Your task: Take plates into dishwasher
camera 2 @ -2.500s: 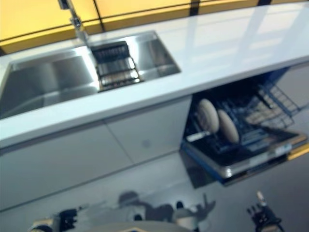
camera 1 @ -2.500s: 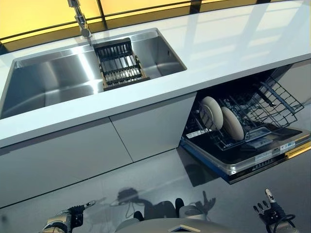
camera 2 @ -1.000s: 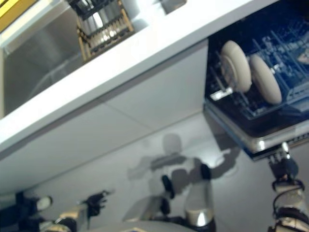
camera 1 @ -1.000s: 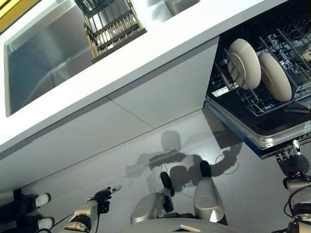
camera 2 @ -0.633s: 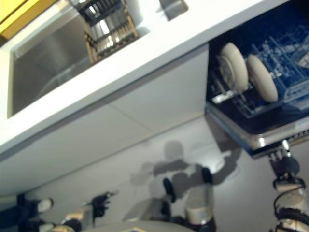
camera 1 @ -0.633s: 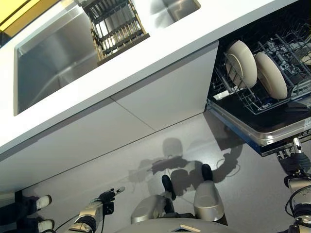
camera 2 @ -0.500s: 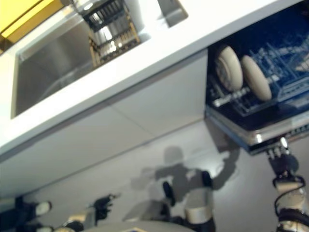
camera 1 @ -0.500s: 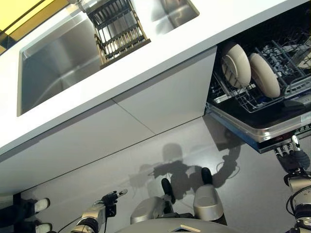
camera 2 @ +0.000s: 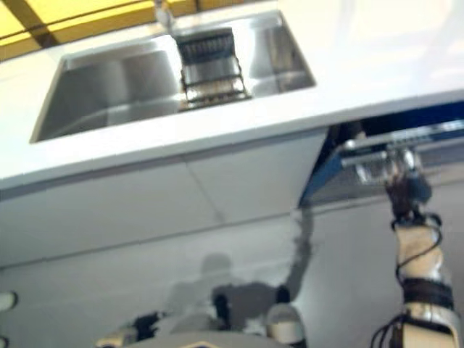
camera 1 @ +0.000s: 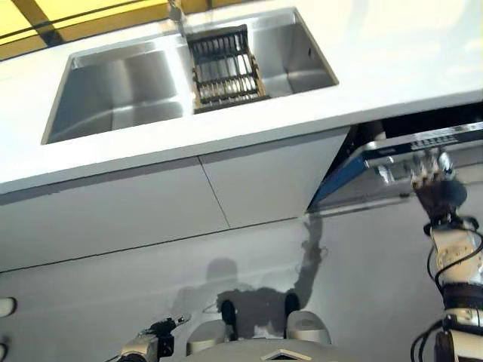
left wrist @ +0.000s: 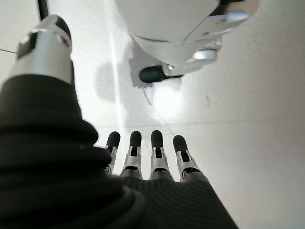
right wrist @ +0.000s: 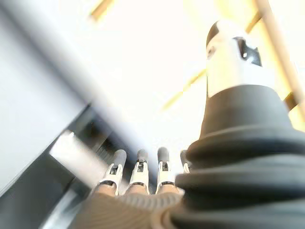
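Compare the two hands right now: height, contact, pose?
The right hand is raised with straight fingers against the nearly closed dishwasher door; the left hand hangs low over the floor, touching nothing. The right hand points up at the counter; the left hand points down at the floor. Both hold nothing.
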Robot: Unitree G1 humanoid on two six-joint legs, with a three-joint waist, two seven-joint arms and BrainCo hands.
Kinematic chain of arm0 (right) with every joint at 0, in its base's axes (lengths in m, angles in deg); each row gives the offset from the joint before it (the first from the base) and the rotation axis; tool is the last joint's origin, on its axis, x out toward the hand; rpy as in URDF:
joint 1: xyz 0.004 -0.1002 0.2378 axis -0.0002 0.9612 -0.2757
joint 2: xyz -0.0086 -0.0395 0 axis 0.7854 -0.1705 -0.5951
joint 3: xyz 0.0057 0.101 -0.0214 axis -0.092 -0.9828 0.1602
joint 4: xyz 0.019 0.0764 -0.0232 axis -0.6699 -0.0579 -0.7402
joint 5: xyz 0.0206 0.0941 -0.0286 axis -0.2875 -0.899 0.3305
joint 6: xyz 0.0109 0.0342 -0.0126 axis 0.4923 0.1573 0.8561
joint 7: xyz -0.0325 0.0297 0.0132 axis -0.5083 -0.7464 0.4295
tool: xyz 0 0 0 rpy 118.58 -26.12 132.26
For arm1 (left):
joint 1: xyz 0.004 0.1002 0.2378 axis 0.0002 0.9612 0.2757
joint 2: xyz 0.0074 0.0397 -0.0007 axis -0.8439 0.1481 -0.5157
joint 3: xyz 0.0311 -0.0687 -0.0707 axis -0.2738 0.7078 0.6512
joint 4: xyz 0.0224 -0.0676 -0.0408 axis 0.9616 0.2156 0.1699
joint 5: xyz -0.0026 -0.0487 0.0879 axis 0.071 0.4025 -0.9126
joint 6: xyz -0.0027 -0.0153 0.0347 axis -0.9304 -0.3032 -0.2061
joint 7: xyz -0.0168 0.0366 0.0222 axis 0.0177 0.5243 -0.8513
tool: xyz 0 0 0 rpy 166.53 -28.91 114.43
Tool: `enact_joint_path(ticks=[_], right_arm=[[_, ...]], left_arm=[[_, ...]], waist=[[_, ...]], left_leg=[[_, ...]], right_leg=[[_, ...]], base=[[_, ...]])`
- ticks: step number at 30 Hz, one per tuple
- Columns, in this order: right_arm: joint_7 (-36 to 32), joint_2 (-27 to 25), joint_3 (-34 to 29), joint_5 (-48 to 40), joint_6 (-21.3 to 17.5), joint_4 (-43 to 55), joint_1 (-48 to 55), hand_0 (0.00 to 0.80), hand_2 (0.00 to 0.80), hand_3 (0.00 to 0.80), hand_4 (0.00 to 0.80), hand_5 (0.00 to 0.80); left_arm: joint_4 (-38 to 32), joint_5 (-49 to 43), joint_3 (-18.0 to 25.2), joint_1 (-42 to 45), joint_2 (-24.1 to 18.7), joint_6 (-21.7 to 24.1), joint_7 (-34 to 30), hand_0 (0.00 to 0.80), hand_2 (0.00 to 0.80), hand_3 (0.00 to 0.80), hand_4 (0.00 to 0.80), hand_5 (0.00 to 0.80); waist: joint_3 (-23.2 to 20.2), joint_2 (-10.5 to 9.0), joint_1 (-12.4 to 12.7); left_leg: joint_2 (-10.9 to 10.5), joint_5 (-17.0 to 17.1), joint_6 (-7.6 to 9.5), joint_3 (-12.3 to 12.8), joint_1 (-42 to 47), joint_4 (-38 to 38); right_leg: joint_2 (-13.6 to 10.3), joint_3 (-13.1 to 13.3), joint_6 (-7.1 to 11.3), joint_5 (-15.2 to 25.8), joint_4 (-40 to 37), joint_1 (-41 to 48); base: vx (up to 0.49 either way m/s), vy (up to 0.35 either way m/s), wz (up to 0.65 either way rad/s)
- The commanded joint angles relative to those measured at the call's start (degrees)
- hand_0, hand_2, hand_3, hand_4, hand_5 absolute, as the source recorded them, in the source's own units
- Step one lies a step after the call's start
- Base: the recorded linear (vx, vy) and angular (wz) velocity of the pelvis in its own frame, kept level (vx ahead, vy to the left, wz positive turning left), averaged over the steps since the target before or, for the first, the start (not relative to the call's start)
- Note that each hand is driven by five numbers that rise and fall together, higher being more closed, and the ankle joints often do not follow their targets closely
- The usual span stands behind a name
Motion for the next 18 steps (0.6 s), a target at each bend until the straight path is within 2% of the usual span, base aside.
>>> enact_joint_path(ticks=[1,5,9,15,16,18], right_arm=[[1.75,-0.76,1.68,4.60,0.33,0.73,-5.36,0.000,0.000,0.000,0.000,0.000],[1.95,-0.40,4.29,14.02,3.78,0.52,-0.12,0.000,0.000,0.000,0.000,0.000],[3.58,1.98,6.30,18.98,3.58,2.38,4.94,0.000,0.000,0.000,0.000,0.000],[5.30,11.90,11.70,29.37,2.13,7.23,15.28,0.000,0.000,0.000,0.000,0.000],[4.64,13.41,13.15,30.89,1.40,7.30,17.01,0.000,0.000,0.000,0.000,0.000],[1.43,14.93,15.82,32.96,2.37,6.93,18.89,0.000,0.000,0.000,0.000,0.000]], left_arm=[[2.55,-3.86,-1.93,-1.79,-3.49,-0.77,0.07,0.000,0.000,0.000,0.000,0.000],[0.98,-3.20,-1.50,-1.25,-3.31,-2.02,-0.16,0.000,0.000,0.000,0.000,0.000],[0.14,-2.08,-0.41,-0.72,-3.09,-2.47,-0.58,0.000,0.000,0.000,0.000,0.000],[-0.93,0.87,1.43,0.37,-1.22,-4.16,-1.75,0.000,0.000,0.000,0.000,0.000],[-1.35,1.43,1.62,0.43,-0.95,-4.56,-1.76,0.000,0.000,0.000,0.000,0.000],[-2.32,1.89,1.59,0.54,-0.82,-5.43,-2.32,0.000,0.000,0.000,0.000,0.000]], waist=[[-3.42,-1.60,2.04],[-3.61,-2.36,1.70],[-3.74,-2.75,0.85],[-4.00,-2.61,-1.48],[-3.95,-2.47,-1.78],[-3.87,-2.29,-2.03]], left_leg=[[0.19,-3.59,-0.19,2.16,0.72,1.66],[0.03,-3.40,0.05,2.41,1.10,1.33],[-0.12,-3.25,0.36,2.96,1.33,1.23],[-0.66,-3.18,0.94,3.80,1.86,1.07],[-0.81,-3.20,1.06,3.89,1.94,1.05],[-1.07,-3.18,1.22,3.94,2.06,0.96]], right_leg=[[1.27,0.58,-0.20,-5.28,5.56,-0.71],[1.28,1.13,0.13,-4.56,4.97,-0.49],[1.45,1.96,0.36,-3.89,4.53,-0.49],[1.91,3.46,0.85,-2.31,3.30,-0.81],[1.94,3.57,0.95,-2.07,3.09,-0.87],[1.93,3.55,1.07,-1.64,2.62,-0.88]], base=[[0.002,0.026,0.22],[-0.008,0.076,0.07],[-0.023,0.099,-0.01],[-0.042,0.134,-0.09],[-0.027,0.114,-0.22],[-0.031,0.103,-0.08]])
